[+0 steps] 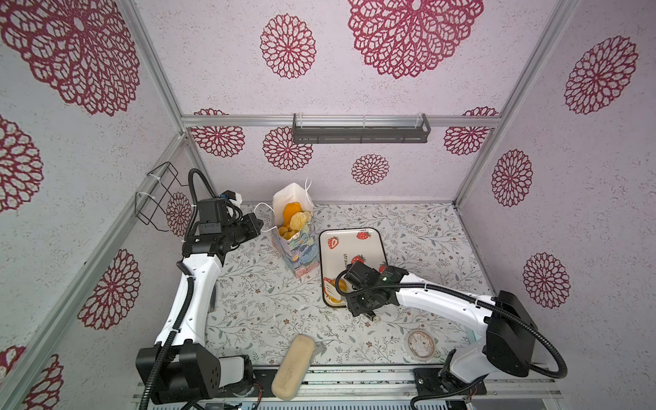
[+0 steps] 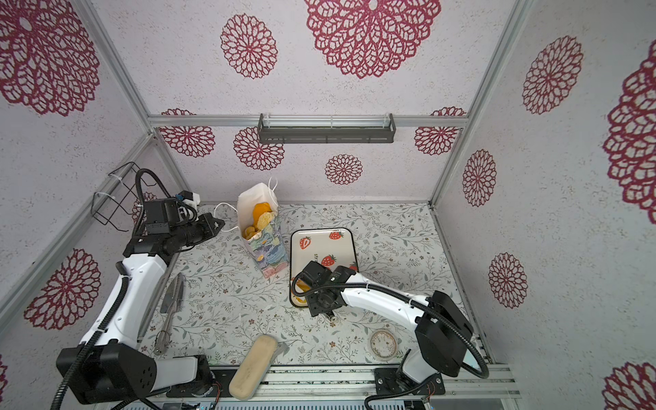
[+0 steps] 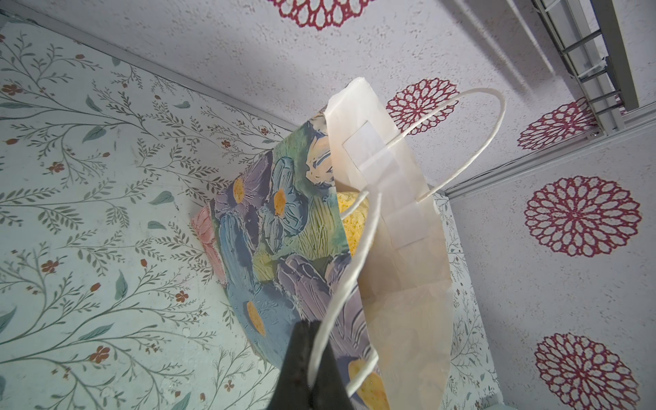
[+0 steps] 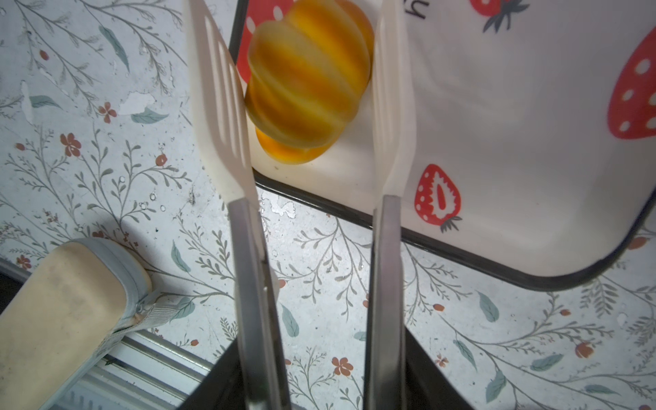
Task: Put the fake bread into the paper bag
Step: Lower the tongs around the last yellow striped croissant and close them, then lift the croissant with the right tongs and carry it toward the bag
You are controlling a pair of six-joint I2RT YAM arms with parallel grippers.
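Pinched between the white slotted tips of the tongs (image 4: 220, 124): a ribbed golden bun (image 4: 305, 81), over a corner of the strawberry tray (image 4: 497, 142), another orange piece (image 4: 287, 152) beneath. Steel arms clasped by the right gripper (image 1: 358, 301). Beside the tray, more fake bread (image 1: 293, 214) inside the paper bag (image 1: 301, 252), cord handle (image 3: 355, 255) clamped in the closed left gripper (image 3: 309, 330).

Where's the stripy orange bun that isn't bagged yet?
In both top views the bun is at the near left corner of the strawberry tray; the right wrist view shows it between the blades of the white tongs.
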